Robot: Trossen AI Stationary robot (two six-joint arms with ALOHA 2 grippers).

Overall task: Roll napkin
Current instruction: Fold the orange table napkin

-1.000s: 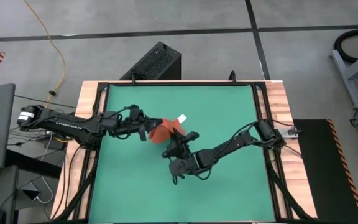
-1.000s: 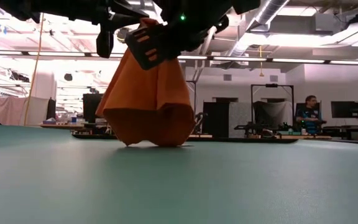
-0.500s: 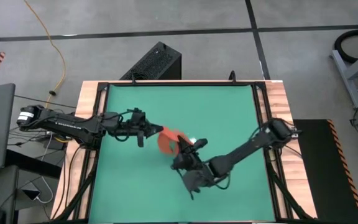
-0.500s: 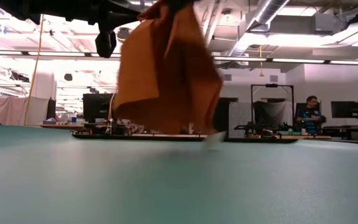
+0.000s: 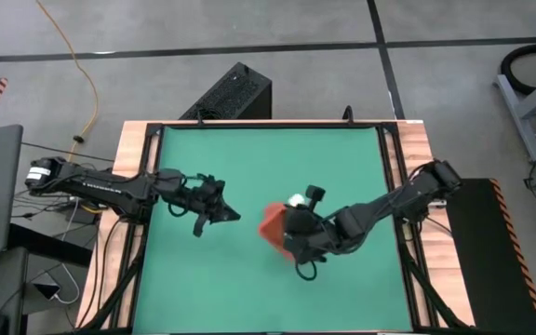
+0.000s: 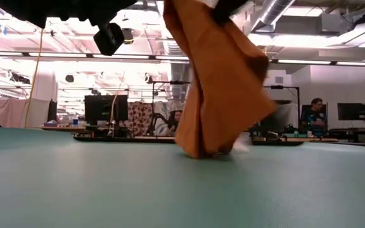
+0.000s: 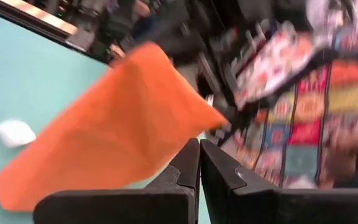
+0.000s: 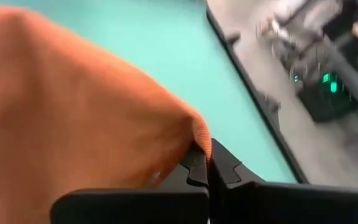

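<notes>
So the right pincer [image 8: 207, 163] has its fingers pressed together on a top edge of the napkin [image 5: 274, 226] and is holding it up over the middle of the green counter [image 5: 342, 158], a bit toward the right. From the low view the cloth [image 6: 217, 82] hangs down in loose folds with just its bottom touching the surface, white tag [image 6: 241, 144] down near there. The left pincer [image 7: 199, 163] is squeezed shut on nothing, sitting off to the left, apart from the cloth. My take: nothing is rolled yet, this is the spreading-out bit. To do it well I'd lower the cloth slowly while dragging sideways so the bottom edge lands first and the rest lays flat instead of bunching. The left arm should probably open and catch a free corner to keep it taut. A wrinkled start will make a lumpy roll. Hard to make out: from above, the right arm covers most of the napkin, so I can't tell how much cloth is pinched or which corner. Both wrist views are smeared, and I can't tell whether the hanging folds are doubled over on themselves.
</notes>
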